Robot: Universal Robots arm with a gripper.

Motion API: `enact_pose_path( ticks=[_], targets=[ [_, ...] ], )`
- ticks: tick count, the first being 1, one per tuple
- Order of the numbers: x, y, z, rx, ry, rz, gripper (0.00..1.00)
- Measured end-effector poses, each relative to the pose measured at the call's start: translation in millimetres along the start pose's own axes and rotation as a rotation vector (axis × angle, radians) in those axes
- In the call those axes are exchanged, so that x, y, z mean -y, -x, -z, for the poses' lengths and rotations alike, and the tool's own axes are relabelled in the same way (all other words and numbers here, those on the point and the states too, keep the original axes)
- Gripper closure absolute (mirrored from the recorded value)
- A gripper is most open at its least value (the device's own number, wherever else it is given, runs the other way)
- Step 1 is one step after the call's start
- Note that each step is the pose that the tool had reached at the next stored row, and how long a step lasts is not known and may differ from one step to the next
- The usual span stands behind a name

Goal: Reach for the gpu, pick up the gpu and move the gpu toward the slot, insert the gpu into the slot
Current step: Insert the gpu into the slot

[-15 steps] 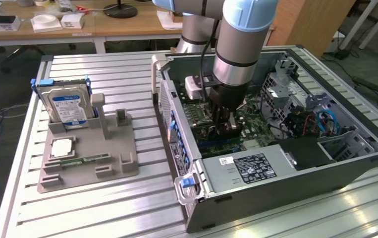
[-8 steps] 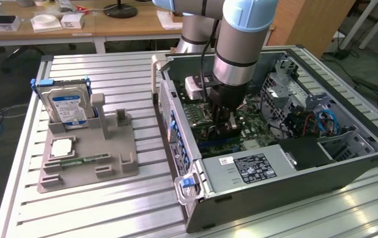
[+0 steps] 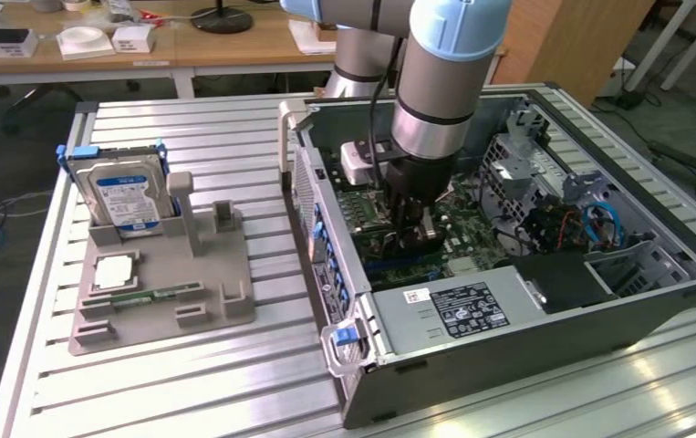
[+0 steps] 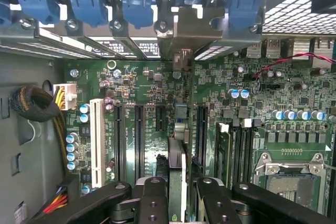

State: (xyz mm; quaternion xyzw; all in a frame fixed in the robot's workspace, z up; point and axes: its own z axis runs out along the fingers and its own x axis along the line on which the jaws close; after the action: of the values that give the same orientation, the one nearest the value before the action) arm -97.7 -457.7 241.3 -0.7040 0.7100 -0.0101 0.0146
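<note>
My gripper (image 4: 181,200) reaches down inside the open computer case (image 3: 639,301), over the green motherboard (image 4: 294,87). It is shut on the gpu (image 4: 178,129), a thin dark card seen edge-on between the two black fingers (image 4: 155,198). The card stands upright on the board, and its metal bracket end (image 4: 184,30) lines up with the rear bay covers. The slot beneath the card is hidden by the card itself. Similar long black connector strips (image 4: 139,140) lie parallel on either side of it. In the exterior view, the gripper (image 3: 412,228) sits low over the board.
A white connector strip (image 4: 96,142) and a cable bundle (image 4: 34,103) lie to one side, and the square silver processor socket (image 4: 289,174) to the other. Blue latches (image 4: 86,4) line the rear wall. On the exterior view's left, a grey fixture (image 3: 220,310) holds a hard drive (image 3: 129,196).
</note>
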Motion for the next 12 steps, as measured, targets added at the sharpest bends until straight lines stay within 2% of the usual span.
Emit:
enact_pose_path(
  ticks=[12],
  targets=[
    [-0.1,0.0,-2.8,0.0001,0.0000,0.000,0.74]
  ],
)
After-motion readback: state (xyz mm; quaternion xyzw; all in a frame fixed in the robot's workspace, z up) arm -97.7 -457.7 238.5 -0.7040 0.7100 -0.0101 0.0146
